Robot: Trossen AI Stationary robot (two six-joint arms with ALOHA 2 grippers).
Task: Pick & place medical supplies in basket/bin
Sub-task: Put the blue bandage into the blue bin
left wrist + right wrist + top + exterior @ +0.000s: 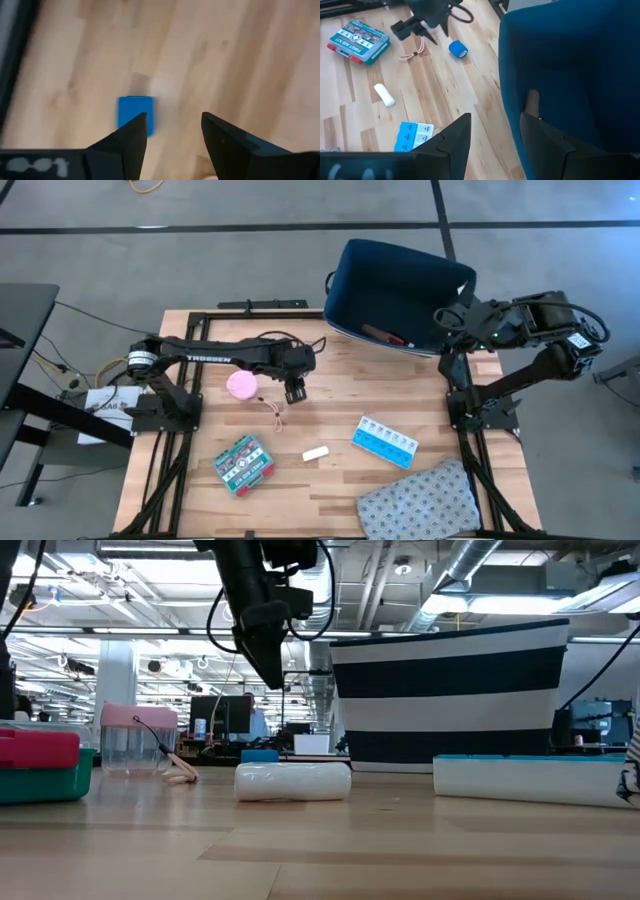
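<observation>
My left gripper (295, 388) hangs open above the table's middle, raised off the wood (262, 652). The blue roll (135, 114) lies on the table just beyond one fingertip, also seen in the right wrist view (458, 48); in the high view the gripper hides it. The clear jar with a pink lid (241, 384) stands beside that gripper, on the left-edge side. My right gripper (447, 320) is open at the navy bin (400, 295), one finger on either side of its wall (512, 100); I cannot tell whether they touch it. A brown oblong (380, 333) lies inside the bin.
On the near half lie the green-red flat box (243, 464), the white bar (315, 453), the light-blue pill organiser (384, 442) and the grey patterned cloth (418, 500). A thin pink cord (272, 408) lies near the left gripper. The bin stands at the table's far right corner.
</observation>
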